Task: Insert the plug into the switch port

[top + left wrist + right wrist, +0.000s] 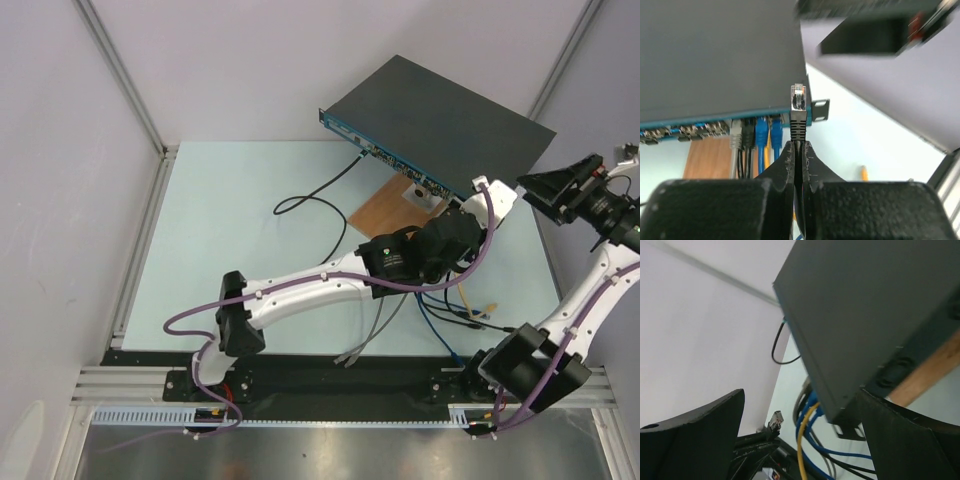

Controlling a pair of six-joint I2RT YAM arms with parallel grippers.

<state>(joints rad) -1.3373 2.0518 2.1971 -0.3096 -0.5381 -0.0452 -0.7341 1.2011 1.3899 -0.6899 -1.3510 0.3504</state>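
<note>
The switch (440,120) is a flat black box with a blue front face (690,125), propped on a wooden board (385,212). My left gripper (799,142) is shut on the black boot of a plug (798,100). Its clear tip points at the right end of the front face, just left of the mounting ear (820,110). I cannot tell whether it touches. Grey, black, blue and yellow cables (755,135) sit in ports to its left. My right gripper (801,392) is open and empty beside the switch's right end (865,315). The right wrist view also shows the plug (776,418).
A black cable (305,205) runs from a left port and loops on the pale mat. Loose blue, yellow and grey cables (450,310) lie in front of the switch, under the left arm. Aluminium frame posts (120,80) and white walls surround the table.
</note>
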